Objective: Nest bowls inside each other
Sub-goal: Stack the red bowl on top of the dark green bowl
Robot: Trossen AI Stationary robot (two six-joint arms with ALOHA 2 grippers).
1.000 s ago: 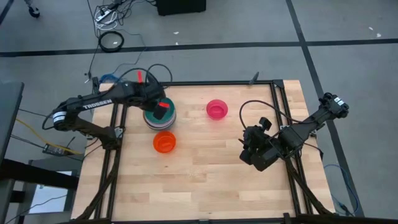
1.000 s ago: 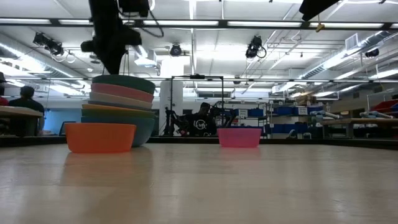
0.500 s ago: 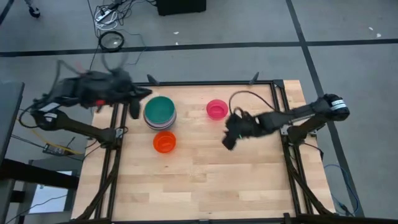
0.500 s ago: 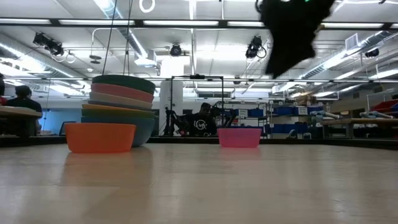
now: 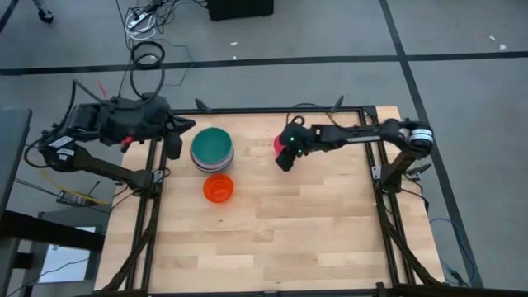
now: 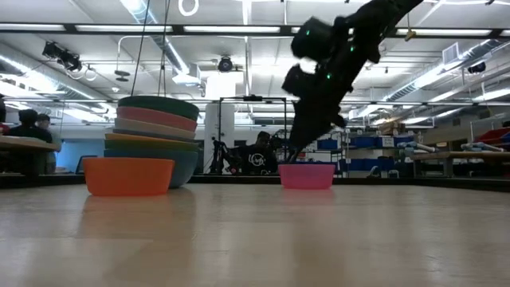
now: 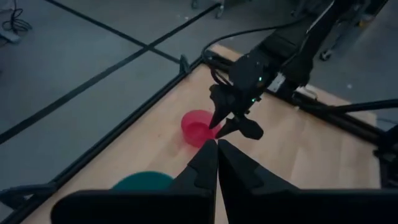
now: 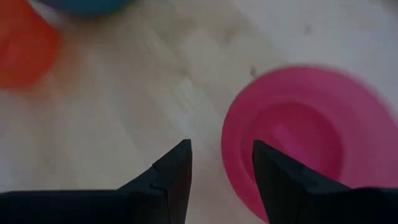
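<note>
A stack of nested bowls (image 5: 212,148), a teal one on top, stands on the table's far left part (image 6: 151,139). An orange bowl (image 5: 219,189) sits alone just near of it (image 6: 127,175). A hot pink bowl (image 5: 289,142) stands by itself on the far middle (image 6: 307,175). My right gripper (image 8: 221,165) is open just above the pink bowl's rim (image 8: 229,146), one finger over the bowl and one outside it. Whether it touches the rim I cannot tell. My left gripper (image 7: 216,148) is shut and bare, raised over the table's far left edge (image 5: 186,128).
A black metal frame (image 5: 363,124) runs along the table's left, far and right edges. The wooden top (image 5: 280,239) takes up the near half. Cables lie on the floor beyond the far edge. People sit in the room behind the table.
My left gripper has risen off the bowl stack and drawn back toward the table's left edge, tipping up toward level. My right gripper has swung from the table's right side toward the far edge and down, arriving over the pink bowl. The bowls have not moved.
</note>
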